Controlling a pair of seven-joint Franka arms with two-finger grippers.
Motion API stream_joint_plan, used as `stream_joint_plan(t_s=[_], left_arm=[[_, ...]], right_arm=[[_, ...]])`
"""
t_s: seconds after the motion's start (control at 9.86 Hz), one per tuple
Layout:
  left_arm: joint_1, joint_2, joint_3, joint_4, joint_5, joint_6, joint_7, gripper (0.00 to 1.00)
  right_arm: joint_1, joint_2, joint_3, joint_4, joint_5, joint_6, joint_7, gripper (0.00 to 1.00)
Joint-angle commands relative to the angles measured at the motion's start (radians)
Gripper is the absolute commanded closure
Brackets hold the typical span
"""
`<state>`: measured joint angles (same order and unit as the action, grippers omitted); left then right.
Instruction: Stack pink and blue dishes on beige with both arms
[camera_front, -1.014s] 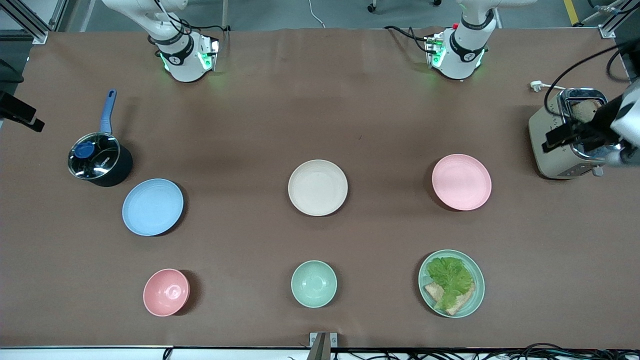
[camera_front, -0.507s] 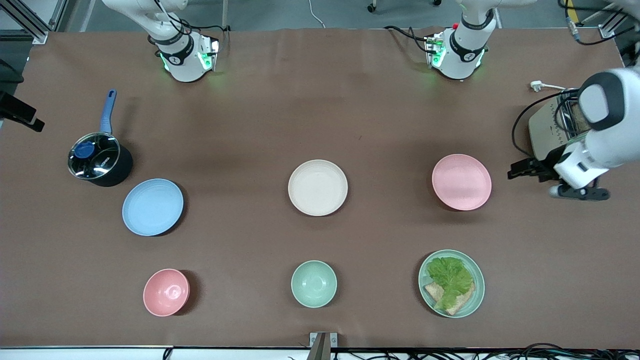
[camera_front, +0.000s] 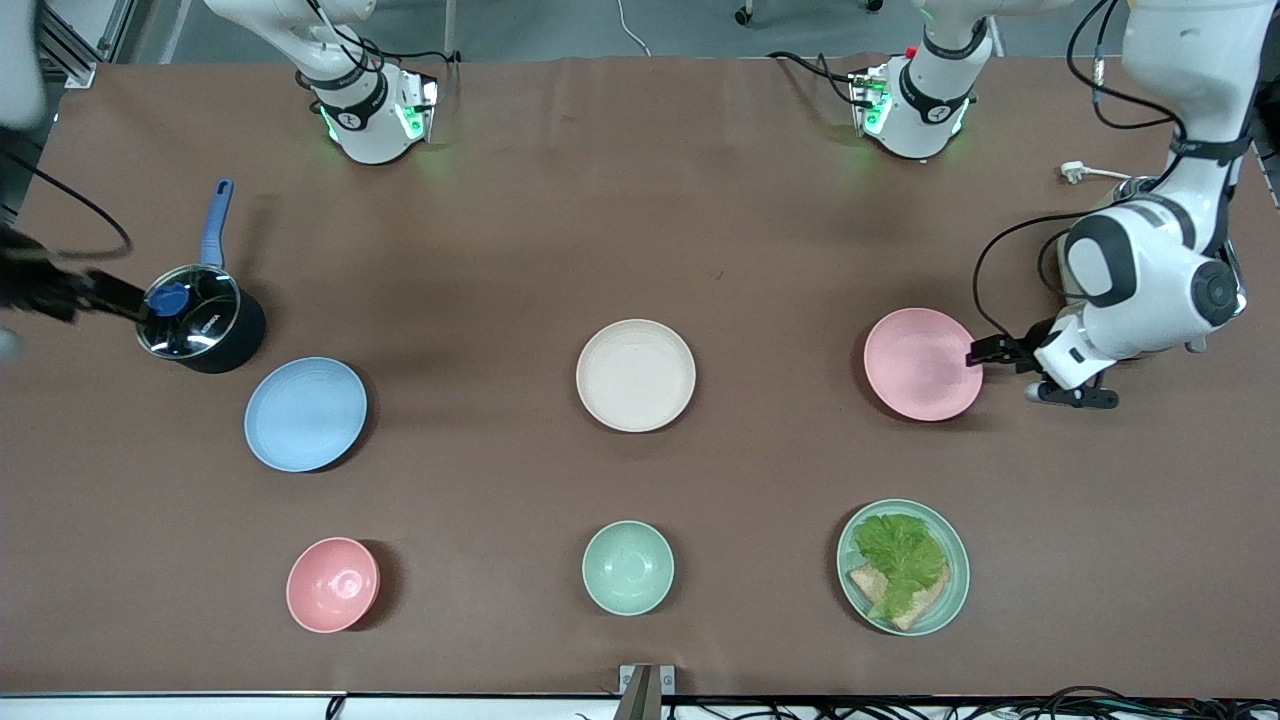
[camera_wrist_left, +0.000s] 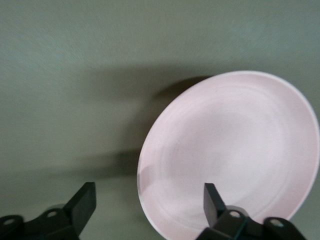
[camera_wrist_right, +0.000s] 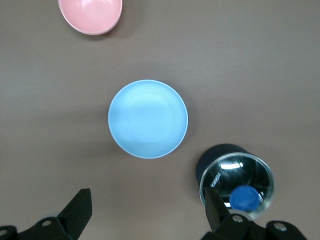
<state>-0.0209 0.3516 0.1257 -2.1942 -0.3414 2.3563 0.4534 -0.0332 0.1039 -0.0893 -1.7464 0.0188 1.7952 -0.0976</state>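
While the beige plate (camera_front: 636, 375) sits mid-table, the left gripper (camera_front: 985, 352) hangs with fingers spread at the pink plate's (camera_front: 922, 363) rim, toward the left arm's end. The right gripper (camera_front: 95, 292), fingers spread, hangs beside the pot (camera_front: 199, 320), near the blue plate (camera_front: 305, 413).

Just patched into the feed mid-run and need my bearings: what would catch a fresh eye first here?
The left gripper, fingers open, sits low at the rim of the pink plate toward the left arm's end of the table. The right gripper, also open, hangs over the lidded pot, with the blue plate just nearer the front camera. Between them the beige plate lies bare at mid-table.
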Motion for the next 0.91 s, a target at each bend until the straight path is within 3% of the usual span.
stream_joint_plan(t_s=[0.0,0.1,0.2,0.51,0.61,0.81], left_arm=[[-0.002,0.09,0.003,0.017,-0.054,0.02,0.056,0.32],[-0.002,0.095,0.003,0.021,-0.074,0.02,0.059,0.71],[-0.002,0.095,0.003,0.03,-0.094,0.02,0.063,0.96],[-0.002,0.066,0.002,0.033,-0.102,0.018,0.053,1.0],[0.002,0.029,-0.001,0.03,-0.102,0.006,0.045,1.0],[0.002,-0.067,-0.041,0.03,-0.102,-0.02,0.033,1.0]], right_arm=[[-0.031,0.055,0.003,-0.143,0.032,0.177,-0.114,0.0],[-0.045,0.11,-0.003,-0.174,0.085,0.243,-0.193,0.0],[-0.071,0.176,-0.007,-0.179,0.152,0.28,-0.29,0.0],[-0.082,0.315,-0.095,-0.197,0.379,0.4,-0.639,0.0],[-0.08,0.347,-0.113,-0.208,0.479,0.401,-0.719,0.0],[-0.086,0.407,-0.119,-0.212,0.594,0.409,-0.812,0.02]])
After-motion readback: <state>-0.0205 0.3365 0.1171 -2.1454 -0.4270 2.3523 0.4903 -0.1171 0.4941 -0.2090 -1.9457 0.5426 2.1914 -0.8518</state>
